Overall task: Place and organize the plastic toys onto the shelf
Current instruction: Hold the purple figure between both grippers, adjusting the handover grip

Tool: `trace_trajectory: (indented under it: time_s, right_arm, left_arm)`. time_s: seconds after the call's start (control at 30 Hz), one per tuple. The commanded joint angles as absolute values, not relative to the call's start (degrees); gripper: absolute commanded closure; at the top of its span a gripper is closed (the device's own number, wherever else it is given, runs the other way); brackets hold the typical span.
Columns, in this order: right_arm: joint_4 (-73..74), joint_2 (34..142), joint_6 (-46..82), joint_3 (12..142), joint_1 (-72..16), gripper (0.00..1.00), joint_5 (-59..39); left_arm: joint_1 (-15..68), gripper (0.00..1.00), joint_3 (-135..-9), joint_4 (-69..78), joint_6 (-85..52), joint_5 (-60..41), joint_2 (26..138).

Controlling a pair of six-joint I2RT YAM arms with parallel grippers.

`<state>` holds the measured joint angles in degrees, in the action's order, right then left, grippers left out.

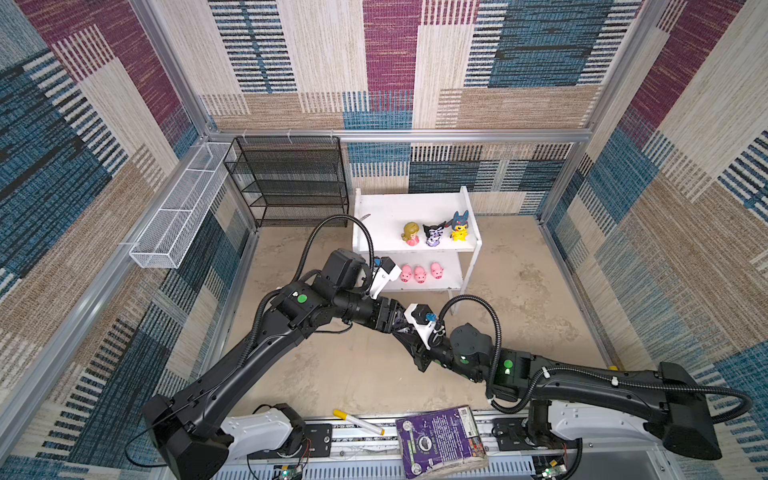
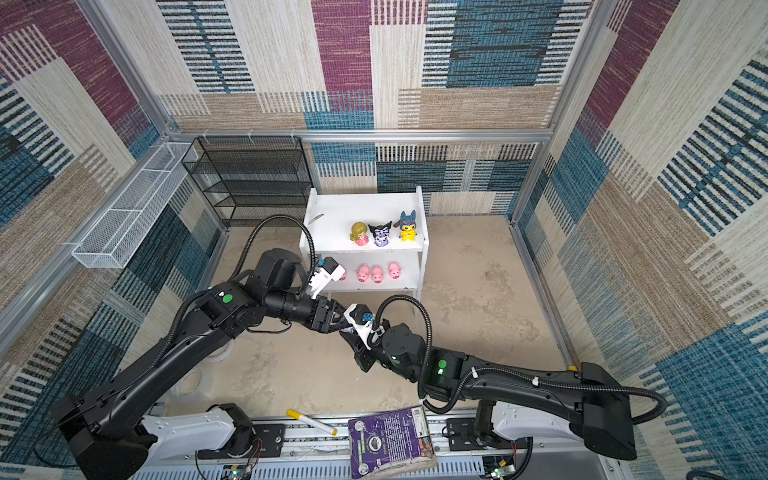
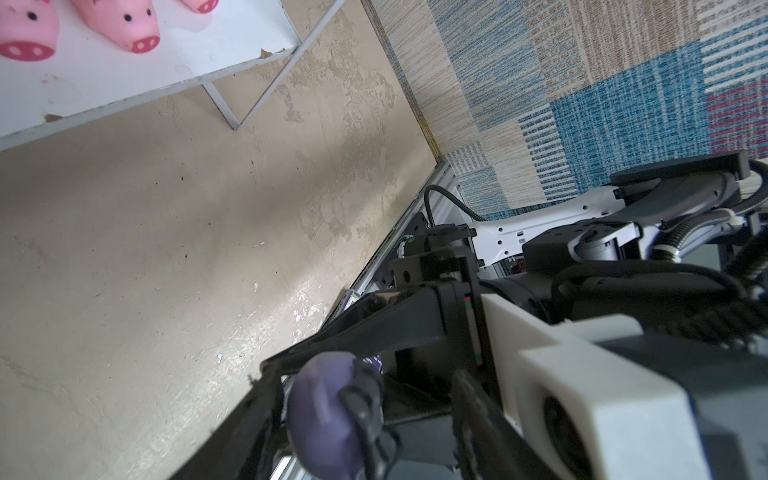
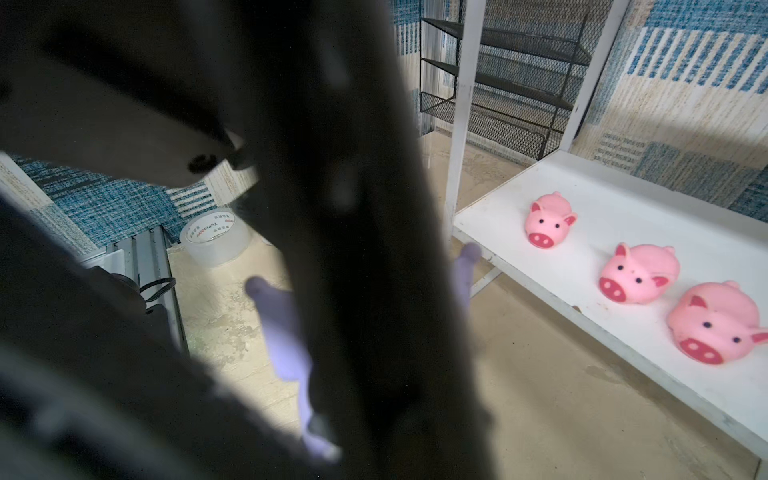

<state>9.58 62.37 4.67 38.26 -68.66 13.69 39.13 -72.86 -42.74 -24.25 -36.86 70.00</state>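
Observation:
In front of the white shelf (image 1: 386, 208) my two grippers meet above the floor. The right gripper (image 1: 412, 332) is shut on the lilac eared toy (image 3: 320, 411), whose ears (image 4: 278, 328) show past a dark blurred finger in the right wrist view. My left gripper (image 3: 365, 399) stands open around that toy, with one finger close beside it and the other well apart. Four pink pigs (image 1: 420, 274) sit in a row on the lower board. The blonde girl (image 1: 410, 234), the black-purple eared toy (image 1: 433, 235) and the yellow blue-hooded toy (image 1: 459, 226) stand on the top board.
A black wire-mesh rack (image 1: 291, 183) stands left of the shelf, and a long white wire basket (image 1: 178, 216) hangs on the left wall. A yellow-capped marker (image 1: 358, 422) and a purple book (image 1: 440, 440) lie at the front edge. A tape roll (image 4: 214, 237) sits on the floor.

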Motion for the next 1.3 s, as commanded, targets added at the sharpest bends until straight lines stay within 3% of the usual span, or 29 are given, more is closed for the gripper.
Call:
trace_trajectory:
  time_s: [0.0, 0.13, 0.4, 0.63, 0.77, 0.87, 1.27]
  right_arm:
    - [12.35, 61.71, 4.38, 38.24, -68.79, 0.82, 14.24]
    - [12.14, 61.27, 3.96, 38.24, -68.78, 0.82, 14.41]
    - [12.57, 61.0, 4.01, 37.8, -68.77, 0.82, 15.09]
    - [12.7, 60.81, 3.96, 37.66, -68.84, 0.82, 16.53]
    - [12.9, 61.01, 4.05, 37.54, -68.82, 0.82, 18.8]
    - [13.42, 61.37, 3.83, 37.44, -68.92, 0.82, 19.78]
    - [12.92, 64.56, 2.43, 38.95, -71.79, 0.83, 29.16]
  left_arm:
    - [39.11, 0.41, -73.29, -41.04, -25.15, -38.44, 70.68]
    - [39.11, 0.52, -73.52, -40.85, -25.23, -38.4, 70.92]
    - [39.11, 0.65, -73.92, -40.96, -25.57, -38.98, 71.22]
    - [39.11, 0.63, -74.35, -41.59, -24.96, -39.99, 71.71]
    - [39.11, 0.52, -74.94, -43.16, -24.37, -39.91, 71.92]
    - [39.11, 0.5, -75.21, -44.46, -24.41, -38.75, 72.04]
    - [39.11, 0.62, -77.89, -50.16, -24.94, -35.01, 74.24]
